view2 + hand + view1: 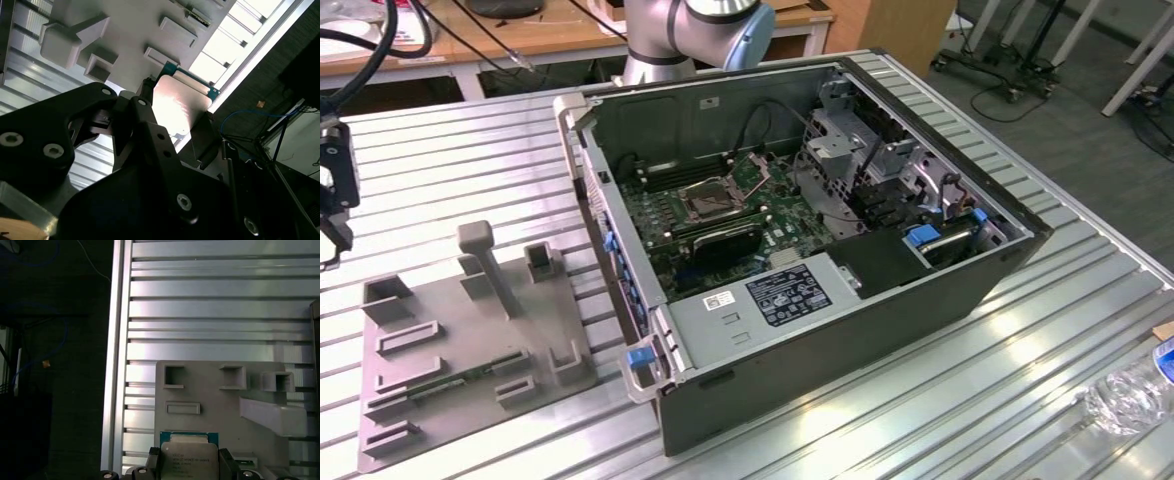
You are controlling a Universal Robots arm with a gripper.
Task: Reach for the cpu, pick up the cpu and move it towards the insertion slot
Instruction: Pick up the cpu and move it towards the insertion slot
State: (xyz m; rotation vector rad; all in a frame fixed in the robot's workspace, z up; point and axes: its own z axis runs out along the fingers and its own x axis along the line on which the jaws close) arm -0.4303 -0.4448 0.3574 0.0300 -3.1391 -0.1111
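The tool (189, 462) is clamped on the cpu (189, 452), held flat between its fingers (152, 460) above the grey fixture plate (215, 395), so the carry seems the step in hand and calls for a level, steady grip across to the insertion slot (715, 195), well apart inside the open case (881, 320).

The cpu (189, 456) in the hand (189, 463)

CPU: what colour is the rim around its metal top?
Teal-green; the cpu shows best in the first wrist view.
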